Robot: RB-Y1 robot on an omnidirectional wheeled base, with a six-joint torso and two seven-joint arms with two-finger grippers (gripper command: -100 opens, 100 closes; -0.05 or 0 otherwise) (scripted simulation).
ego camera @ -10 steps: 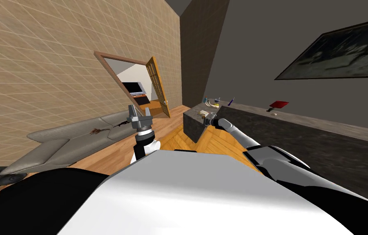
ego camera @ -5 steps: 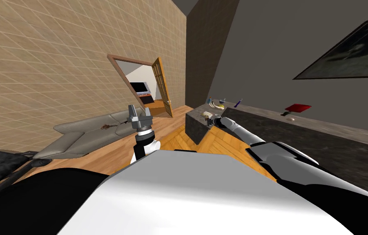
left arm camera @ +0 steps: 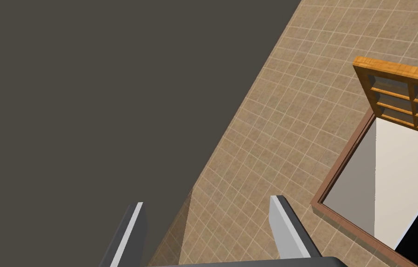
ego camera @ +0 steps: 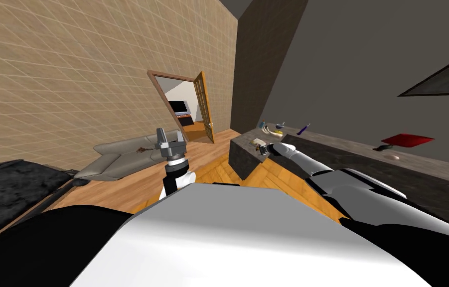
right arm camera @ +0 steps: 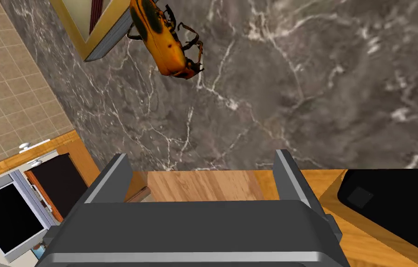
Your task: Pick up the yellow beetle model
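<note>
R hand (right arm camera: 202, 156) fingers apart, empty, at tabletop (right arm camera: 305, 92) edge. Beetle (right arm camera: 166, 44) on tabletop ahead of fingers, untouched, against book (right arm camera: 89, 30) corner. L hand (left arm camera: 208, 200) apart, raised. Since 1 s ago my view has swung; R hand stays at tabletop end.

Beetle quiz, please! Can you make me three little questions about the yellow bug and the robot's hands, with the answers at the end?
1. True or false: the right hand is already holding the beetle.
2. Where is the beetle? A: on a grey marbled counter. B: on a sofa. C: on the wooden floor.
3. Fill the gap: the fingers of the left hand are ____ (open or shut).

Key: 1 false, the beetle lies apart from the open fingers; 2 A; 3 open.
</note>
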